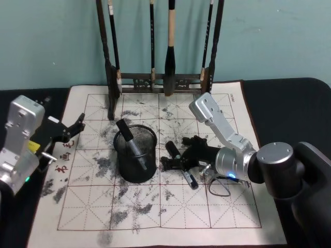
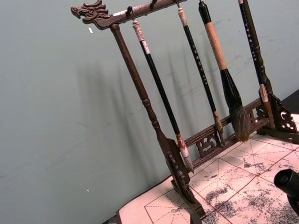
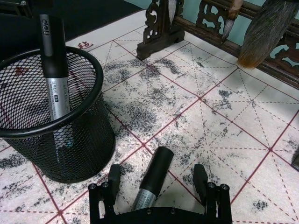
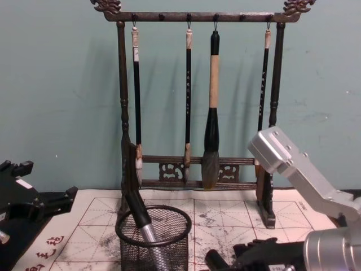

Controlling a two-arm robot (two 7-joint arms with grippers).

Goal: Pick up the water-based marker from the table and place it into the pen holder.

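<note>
Counting two markers, I am seeing the first marker (image 3: 53, 70) leaning inside the pen holder (image 3: 84, 140) and the water-based marker (image 3: 154, 179) lying on the table (image 1: 207, 217) just beside it, toward the right edge. My right gripper (image 3: 157, 175) is straddling it, fingers wide, not gripping. My left gripper (image 1: 75, 129) is hovering at the left edge, seemingly parted too.

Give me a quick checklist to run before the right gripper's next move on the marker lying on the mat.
1. Right gripper open: ok.
2. Loose marker lies between its fingers, gaps on both sides: ok.
3. Fingers low enough to grip: cannot tell.
4. Pen holder upright, room beside the stored marker: ok.
5. Left gripper parked at the mat's left edge, clear of the path: ok.
</note>
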